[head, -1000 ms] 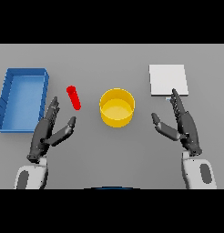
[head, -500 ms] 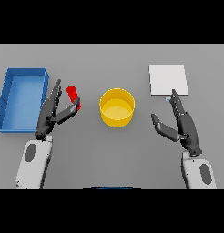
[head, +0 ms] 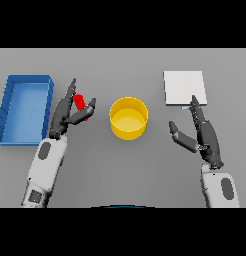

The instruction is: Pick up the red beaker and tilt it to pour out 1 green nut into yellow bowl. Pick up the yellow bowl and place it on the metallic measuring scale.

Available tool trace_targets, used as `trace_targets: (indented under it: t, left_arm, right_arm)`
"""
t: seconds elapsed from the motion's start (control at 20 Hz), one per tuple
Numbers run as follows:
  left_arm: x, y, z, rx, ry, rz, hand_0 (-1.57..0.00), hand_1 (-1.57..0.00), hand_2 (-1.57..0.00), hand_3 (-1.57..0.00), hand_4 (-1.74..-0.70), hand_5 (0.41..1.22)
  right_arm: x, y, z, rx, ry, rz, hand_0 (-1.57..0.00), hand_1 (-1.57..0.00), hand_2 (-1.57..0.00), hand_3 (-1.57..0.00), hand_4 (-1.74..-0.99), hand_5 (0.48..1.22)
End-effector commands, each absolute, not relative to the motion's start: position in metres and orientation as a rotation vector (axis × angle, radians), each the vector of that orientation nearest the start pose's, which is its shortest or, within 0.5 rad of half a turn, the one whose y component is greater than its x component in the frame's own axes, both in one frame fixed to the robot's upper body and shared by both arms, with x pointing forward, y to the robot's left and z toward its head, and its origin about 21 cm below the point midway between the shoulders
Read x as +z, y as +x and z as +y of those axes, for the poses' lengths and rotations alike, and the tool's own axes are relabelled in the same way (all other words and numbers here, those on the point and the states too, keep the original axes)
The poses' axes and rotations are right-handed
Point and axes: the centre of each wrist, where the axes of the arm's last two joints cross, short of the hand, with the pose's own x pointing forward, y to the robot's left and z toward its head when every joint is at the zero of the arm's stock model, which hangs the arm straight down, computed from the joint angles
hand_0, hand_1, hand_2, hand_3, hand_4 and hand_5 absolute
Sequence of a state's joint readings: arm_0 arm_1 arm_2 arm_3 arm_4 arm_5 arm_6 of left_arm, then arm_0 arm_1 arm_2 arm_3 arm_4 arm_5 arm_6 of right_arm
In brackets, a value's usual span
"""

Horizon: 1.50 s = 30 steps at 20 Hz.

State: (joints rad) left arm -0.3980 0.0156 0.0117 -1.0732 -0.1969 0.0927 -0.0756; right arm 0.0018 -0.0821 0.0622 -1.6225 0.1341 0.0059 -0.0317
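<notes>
A small red beaker (head: 79, 101) stands on the table left of the yellow bowl (head: 128, 133). My left hand (head: 65, 116) has come up to it. Its straight fingers rise along the beaker's left side and its thumb (head: 88, 107) lies to the right, so the beaker sits between them with its lower part hidden. The hand is open, not clenched. The bowl stands at the middle of the table; I cannot make out a nut. The metallic measuring scale (head: 184, 87) is a flat pale square at the back right. My right hand (head: 201, 134) hovers open just in front of it.
A blue open bin (head: 27, 78) stands at the far left, close beside my left forearm. Grey table stretches between the bowl and the scale.
My left hand has moved forward and to the right, from beside the bin to around the red beaker. The right hand, bowl and scale have stayed put.
</notes>
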Motion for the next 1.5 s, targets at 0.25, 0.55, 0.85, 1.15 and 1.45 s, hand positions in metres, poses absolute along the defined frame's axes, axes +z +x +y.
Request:
trace_targets:
  t: [0.25,0.55,0.85,1.15,1.45]
  left_arm:
    - [-0.030,0.344,0.179,-0.196,0.109,-1.555,-0.15,-0.15,-0.18,-0.13,-1.36,0.747]
    - [-0.031,0.355,0.170,-0.134,0.101,-1.584,-1.17,-1.16,-1.15,-1.08,-1.53,1.043]
    - [-0.028,0.349,0.164,-0.185,0.100,-1.612,-1.47,-1.46,-1.46,-1.37,-1.54,1.174]
    - [-0.004,0.356,0.164,-0.187,0.115,-1.664,-1.54,-1.54,-1.54,-1.52,-1.50,1.209]
    - [0.036,0.359,0.159,-0.383,0.222,-1.717,-1.56,-1.56,-1.56,-1.56,-1.58,1.181]
  right_arm:
    - [0.011,0.245,-0.234,0.213,-0.115,-1.645,0.00,0.00,0.00,0.00,-1.298,0.646]
    - [0.010,0.245,-0.235,0.209,-0.109,-1.644,0.00,0.00,0.00,0.00,-1.291,0.649]
    - [0.012,0.247,-0.229,0.215,-0.118,-1.649,0.00,0.00,0.00,0.00,-1.288,0.648]
    - [0.010,0.244,-0.227,0.217,-0.111,-1.650,0.00,0.00,0.00,0.00,-1.294,0.659]
    - [0.010,0.246,-0.228,0.243,-0.117,-1.662,0.00,0.00,0.00,0.00,-1.281,0.663]
